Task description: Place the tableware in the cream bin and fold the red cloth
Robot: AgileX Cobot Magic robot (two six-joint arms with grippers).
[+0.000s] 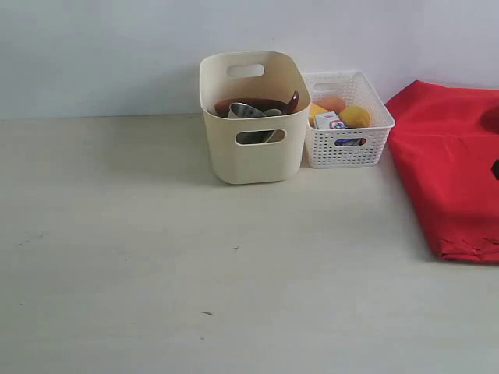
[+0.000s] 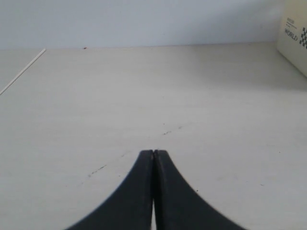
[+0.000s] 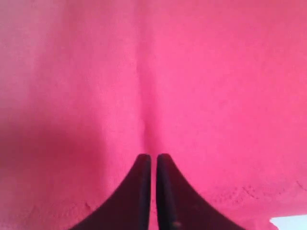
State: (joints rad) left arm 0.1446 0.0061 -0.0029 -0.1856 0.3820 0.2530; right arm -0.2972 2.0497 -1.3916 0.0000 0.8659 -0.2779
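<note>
Cloth (image 1: 452, 171) lies at the table's right, partly out of view; tableware (image 1: 251, 110) sits in the bin (image 1: 253, 160), centre far. Folding looks to be the step in hand. The right claw (image 3: 153, 160) is closed, empty, above the cloth. The left claw (image 2: 153, 155) is shut and empty. Next, that pinch must be carried across without slipping.

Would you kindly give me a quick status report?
Left gripper shut, empty. Right gripper shut, empty, over red cloth. Tableware in cream bin. Nothing in the way.
</note>
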